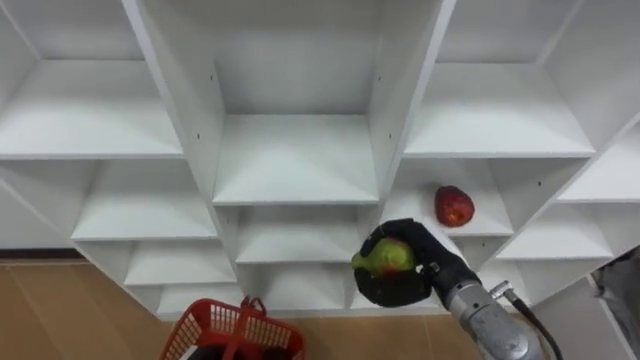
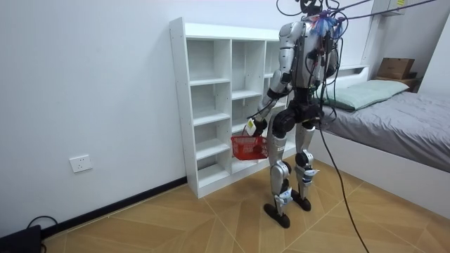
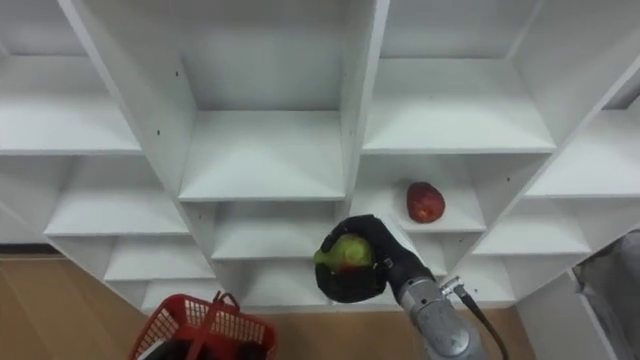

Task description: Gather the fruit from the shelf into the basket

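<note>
A green fruit (image 1: 392, 256) is held clear of the closet (image 1: 295, 160) shelves, the right robot hand (image 1: 402, 287) curled round it. A red apple (image 1: 454, 206) is left on a shelf. The drop into the red basket (image 1: 235, 330), gripped by the left robot hand (image 2: 252, 127), is judged not yet done.
</note>
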### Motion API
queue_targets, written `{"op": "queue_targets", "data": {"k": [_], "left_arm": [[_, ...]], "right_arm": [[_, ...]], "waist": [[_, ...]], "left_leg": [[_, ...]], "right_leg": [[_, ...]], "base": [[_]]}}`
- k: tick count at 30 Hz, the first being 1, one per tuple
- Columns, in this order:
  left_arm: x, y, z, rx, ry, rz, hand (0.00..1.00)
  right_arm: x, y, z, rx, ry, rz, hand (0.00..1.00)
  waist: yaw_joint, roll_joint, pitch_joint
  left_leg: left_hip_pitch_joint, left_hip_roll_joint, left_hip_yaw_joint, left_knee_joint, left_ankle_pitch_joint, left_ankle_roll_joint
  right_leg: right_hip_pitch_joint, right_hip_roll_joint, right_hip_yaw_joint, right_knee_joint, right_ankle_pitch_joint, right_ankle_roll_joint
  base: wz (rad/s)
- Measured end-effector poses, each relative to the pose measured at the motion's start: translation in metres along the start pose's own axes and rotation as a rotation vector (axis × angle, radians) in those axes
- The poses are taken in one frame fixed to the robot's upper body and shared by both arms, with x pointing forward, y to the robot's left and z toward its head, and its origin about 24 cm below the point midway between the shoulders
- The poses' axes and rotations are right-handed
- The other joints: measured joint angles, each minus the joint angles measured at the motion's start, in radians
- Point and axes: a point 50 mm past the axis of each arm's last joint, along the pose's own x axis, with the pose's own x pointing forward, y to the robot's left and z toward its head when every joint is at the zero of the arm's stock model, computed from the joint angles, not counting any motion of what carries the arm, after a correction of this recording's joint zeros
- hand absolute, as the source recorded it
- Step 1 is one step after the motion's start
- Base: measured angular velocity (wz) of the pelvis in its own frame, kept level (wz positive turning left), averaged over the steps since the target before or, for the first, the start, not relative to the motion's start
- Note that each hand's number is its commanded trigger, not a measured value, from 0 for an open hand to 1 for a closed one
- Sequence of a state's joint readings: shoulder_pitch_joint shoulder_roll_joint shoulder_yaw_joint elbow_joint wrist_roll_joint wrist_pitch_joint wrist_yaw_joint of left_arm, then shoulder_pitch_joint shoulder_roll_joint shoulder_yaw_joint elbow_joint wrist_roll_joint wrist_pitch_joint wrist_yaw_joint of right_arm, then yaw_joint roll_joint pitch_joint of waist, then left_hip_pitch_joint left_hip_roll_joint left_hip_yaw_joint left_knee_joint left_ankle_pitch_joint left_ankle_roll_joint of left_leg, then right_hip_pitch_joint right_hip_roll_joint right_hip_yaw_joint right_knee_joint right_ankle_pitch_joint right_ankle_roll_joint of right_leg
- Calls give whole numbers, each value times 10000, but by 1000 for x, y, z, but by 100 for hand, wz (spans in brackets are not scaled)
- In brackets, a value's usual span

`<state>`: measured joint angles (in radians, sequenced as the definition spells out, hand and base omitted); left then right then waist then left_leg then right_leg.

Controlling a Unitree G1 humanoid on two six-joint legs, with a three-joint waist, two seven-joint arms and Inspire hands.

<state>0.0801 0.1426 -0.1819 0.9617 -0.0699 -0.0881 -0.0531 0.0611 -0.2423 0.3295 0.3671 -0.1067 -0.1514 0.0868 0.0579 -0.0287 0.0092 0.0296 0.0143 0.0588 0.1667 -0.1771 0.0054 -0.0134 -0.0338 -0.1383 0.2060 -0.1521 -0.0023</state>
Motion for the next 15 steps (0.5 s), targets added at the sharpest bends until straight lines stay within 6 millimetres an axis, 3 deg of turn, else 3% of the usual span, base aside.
{"op": "queue_targets", "data": {"k": [6,15], "left_arm": [[1,-9,4,-164,-156,-512,100],[5,-21,25,536,-977,-1326,100]], "right_arm": [[-6,11,-9,-420,356,572,100],[-6,13,-12,-636,507,689,100]], "waist": [[-25,257,-52],[-27,230,4]], "left_leg": [[-1,28,136,2,-4,-5],[-428,21,228,206,-5,-5]], "right_leg": [[-48,12,42,-3,2,-4],[-615,-34,103,356,-46,-36]], "base": [[-2],[-2]]}}
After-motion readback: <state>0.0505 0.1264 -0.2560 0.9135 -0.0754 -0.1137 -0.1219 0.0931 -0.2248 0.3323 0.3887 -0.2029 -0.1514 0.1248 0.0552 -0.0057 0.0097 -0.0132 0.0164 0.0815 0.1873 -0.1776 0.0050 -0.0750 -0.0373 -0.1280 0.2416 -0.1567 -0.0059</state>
